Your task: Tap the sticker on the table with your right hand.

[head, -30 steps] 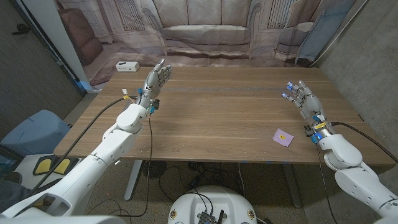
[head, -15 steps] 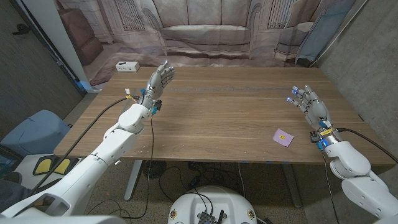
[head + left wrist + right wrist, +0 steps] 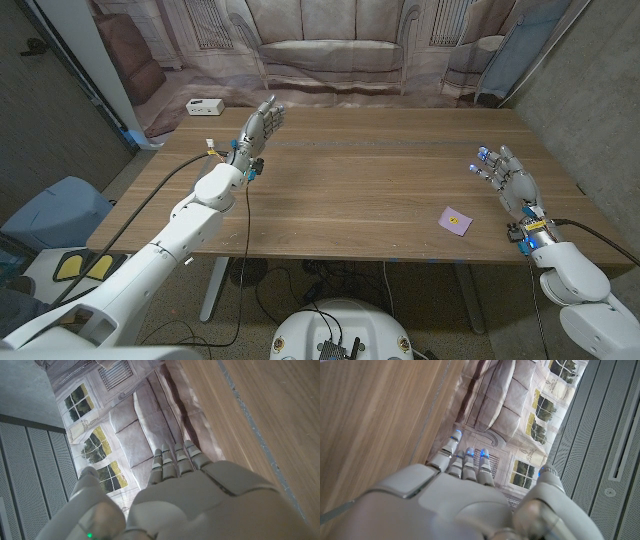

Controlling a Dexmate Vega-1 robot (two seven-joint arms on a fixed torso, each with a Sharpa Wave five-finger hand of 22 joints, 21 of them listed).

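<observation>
A small purple sticker [image 3: 457, 220] with a yellow dot lies on the wooden table [image 3: 370, 190] near its front right. My right hand [image 3: 508, 178] is raised over the table's right side, to the right of the sticker and a little farther back, fingers extended with nothing in them. The same right hand [image 3: 455, 485] shows in its wrist view with fingers straight and blue-lit tips. My left hand [image 3: 259, 124] is held up over the far left of the table, fingers extended and holding nothing; in its own wrist view the left hand [image 3: 180, 480] is also open.
A white power strip [image 3: 204, 106] lies at the table's far left corner. A printed backdrop of a sofa [image 3: 330, 50] hangs behind the table. A concrete wall [image 3: 590, 90] stands to the right. A blue seat [image 3: 55, 215] sits left of the table.
My right hand has drifted to the right and toward the table's front edge, staying open. The left hand has edged slightly farther back and to the right.
</observation>
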